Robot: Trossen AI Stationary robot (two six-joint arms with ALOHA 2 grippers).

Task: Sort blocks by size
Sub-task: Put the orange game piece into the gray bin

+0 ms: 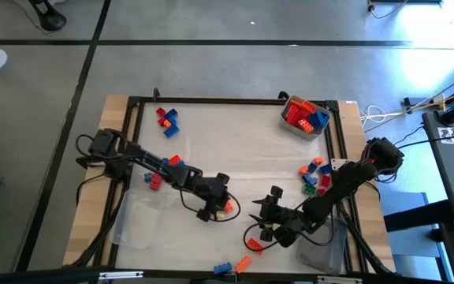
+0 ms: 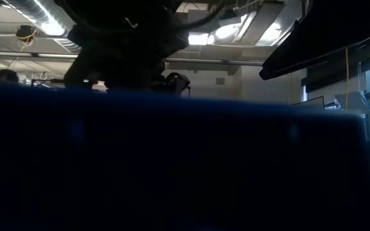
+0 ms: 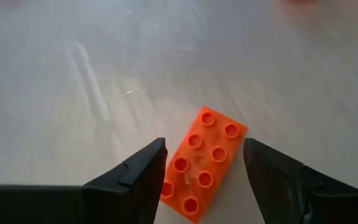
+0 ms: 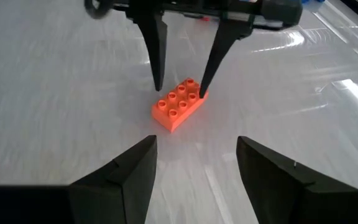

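My left pincer [image 3: 204, 180] straddles the orange block [image 3: 202, 163], open, gripping nothing; its skewed angle risks twisting on closure.

Even, bright light falls on the pale white desk [image 1: 235, 142] in the high view, with a bluish glare washing the floor at the upper right. The low view is mostly dark: a blurred, out-of-focus blue mass close to the lens fills it, and ceiling strip lights and a window glow behind. Both wrist views are bright, with soft streaky reflections on the desk surface and softened edges.
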